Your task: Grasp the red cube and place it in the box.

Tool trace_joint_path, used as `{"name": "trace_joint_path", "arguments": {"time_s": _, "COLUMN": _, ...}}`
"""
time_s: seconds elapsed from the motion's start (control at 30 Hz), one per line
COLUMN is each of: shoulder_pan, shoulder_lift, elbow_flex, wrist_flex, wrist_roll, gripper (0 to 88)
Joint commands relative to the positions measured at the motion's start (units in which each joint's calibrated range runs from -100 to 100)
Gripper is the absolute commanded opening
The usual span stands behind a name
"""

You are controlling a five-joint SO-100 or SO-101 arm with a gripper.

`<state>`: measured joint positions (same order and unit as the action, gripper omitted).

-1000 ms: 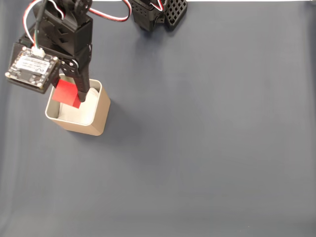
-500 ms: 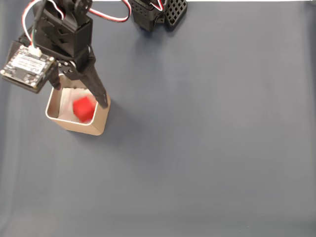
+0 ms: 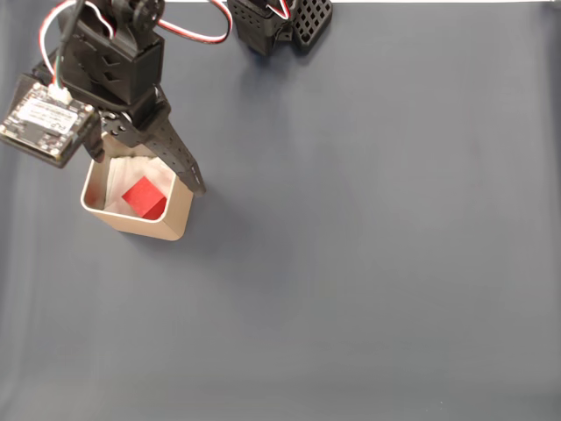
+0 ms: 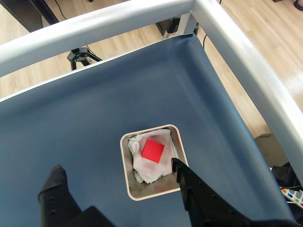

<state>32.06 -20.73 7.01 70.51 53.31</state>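
The red cube (image 3: 145, 198) lies inside the box (image 3: 136, 225), resting on the white lining, at the left of the fixed view. My gripper (image 3: 146, 170) hangs above the box, open and holding nothing, its long black finger (image 3: 180, 162) reaching out over the box's right wall. In the wrist view the red cube (image 4: 152, 150) sits flat on crumpled white lining in the box (image 4: 124, 163). The gripper (image 4: 117, 171) straddles the box's near side, one fingertip (image 4: 57, 177) to the left and the other against the right rim.
A dark blue cloth (image 3: 368, 246) covers the table. The arm's base (image 3: 272, 22) stands at the top edge, and a circuit board (image 3: 42, 118) juts left of the wrist. In the wrist view a white frame rail (image 4: 246, 61) borders the table, with wooden floor beyond.
One second ago the gripper held the red cube over the box. The jaws opened, the cube dropped, and it now rests still on the lining. The long finger has swung further right.
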Motion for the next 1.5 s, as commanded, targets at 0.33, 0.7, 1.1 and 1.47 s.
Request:
{"name": "trace_joint_path", "arguments": {"time_s": 0.33, "shoulder_pan": 0.4, "shoulder_lift": -2.8, "elbow_flex": -0.7, "wrist_flex": -2.2, "wrist_roll": -0.5, "gripper": 50.8}}
{"name": "trace_joint_path", "arguments": {"time_s": 0.7, "shoulder_pan": -5.0, "shoulder_lift": -6.3, "elbow_flex": 4.6, "wrist_flex": -8.9, "wrist_roll": -3.2, "gripper": 6.1}}
{"name": "trace_joint_path", "arguments": {"time_s": 1.1, "shoulder_pan": -16.9, "shoulder_lift": -17.7, "elbow_flex": 14.9, "wrist_flex": -12.1, "wrist_roll": -5.1, "gripper": 0.2}}
{"name": "trace_joint_path", "arguments": {"time_s": 1.47, "shoulder_pan": -30.0, "shoulder_lift": -32.4, "elbow_flex": 32.5, "wrist_flex": -15.2, "wrist_roll": -7.0, "gripper": 0.2}}
